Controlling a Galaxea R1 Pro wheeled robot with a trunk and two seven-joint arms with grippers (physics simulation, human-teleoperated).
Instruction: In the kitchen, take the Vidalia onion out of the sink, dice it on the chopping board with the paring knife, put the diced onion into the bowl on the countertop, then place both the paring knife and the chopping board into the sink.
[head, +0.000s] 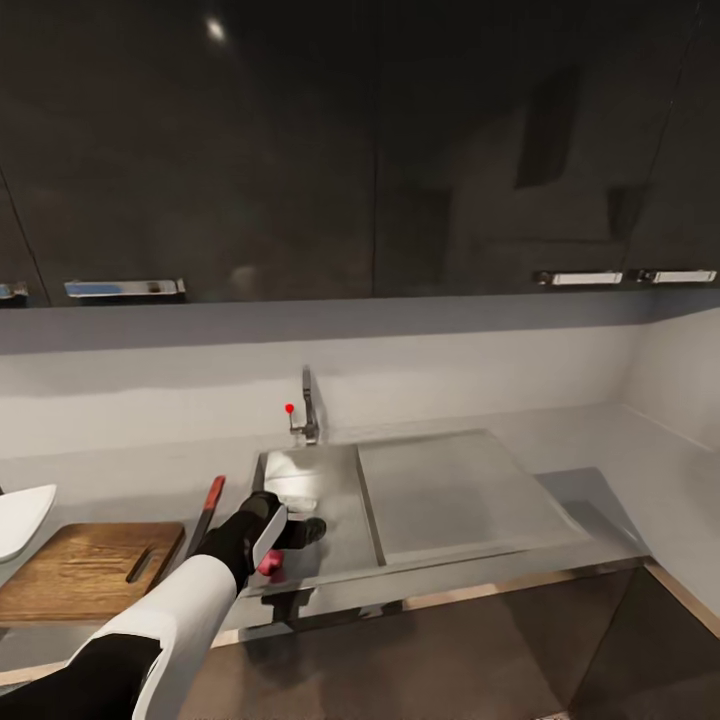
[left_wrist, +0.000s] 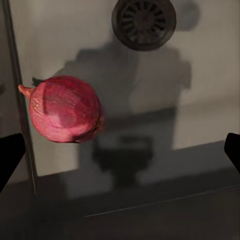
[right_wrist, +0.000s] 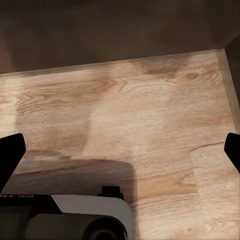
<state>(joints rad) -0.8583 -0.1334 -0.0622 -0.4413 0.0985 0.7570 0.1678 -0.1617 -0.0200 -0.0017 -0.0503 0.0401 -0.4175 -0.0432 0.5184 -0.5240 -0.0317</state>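
Pink Vidalia onion (left_wrist: 65, 109) (stem toward sink (left_wrist: 150, 75) wall)

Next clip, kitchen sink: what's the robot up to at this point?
The left claw hangs open over the grey steel sink, reaching for the round pink-magenta onion lying in the basin near the round drain. It has not closed on the onion yet. The brown wooden chopping board, the red-handled paring knife and the white bowl wait on the grey countertop to the sink's left. The right claw is open above wooden flooring.
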